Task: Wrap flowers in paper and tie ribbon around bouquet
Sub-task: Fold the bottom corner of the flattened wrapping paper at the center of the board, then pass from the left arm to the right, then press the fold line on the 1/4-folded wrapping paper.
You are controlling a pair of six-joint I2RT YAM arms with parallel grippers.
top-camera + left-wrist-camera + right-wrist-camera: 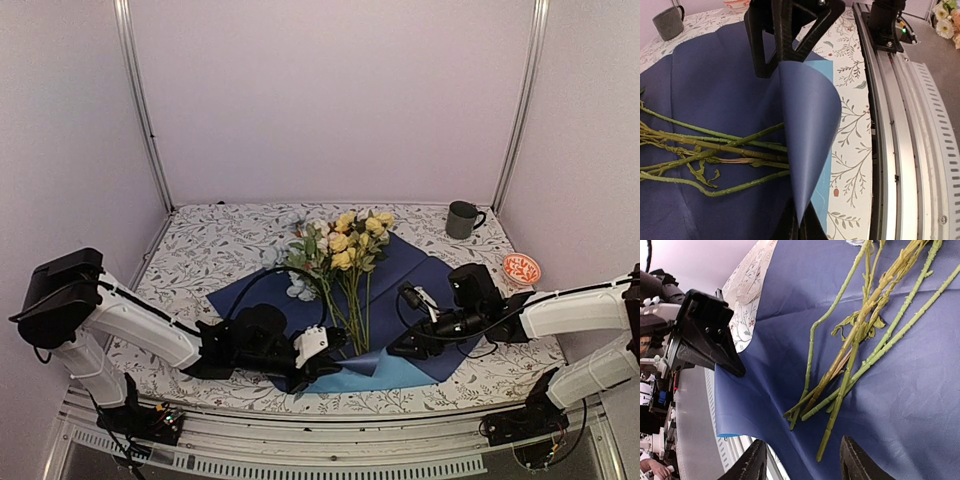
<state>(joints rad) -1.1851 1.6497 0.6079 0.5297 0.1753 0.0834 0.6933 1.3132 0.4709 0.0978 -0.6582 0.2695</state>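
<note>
The wrapping step was in hand, and only at its start. The flowers (345, 262) lay on the paper (425, 275), which was spread navy face up beneath them. The blooms were at the far end and the stems (715, 145) pointed toward the arms. Just past the cut stem ends, the left gripper (800, 224) was clamped tight on the paper's near corner and held it lifted. The sheet curled up and over beside the stems, and a strip of its light blue underside (385, 375) showed. The right gripper (802, 465) hovered to the right of the stem ends, low over the paper, jaws parted and holding nothing. No ribbon was in view. The next move, as I judged it, called for carrying the pinched corner across the stems without dragging them. Meanwhile the right gripper would pin the stems or take the edge on their other side, since thin paper could slip or crease.
</note>
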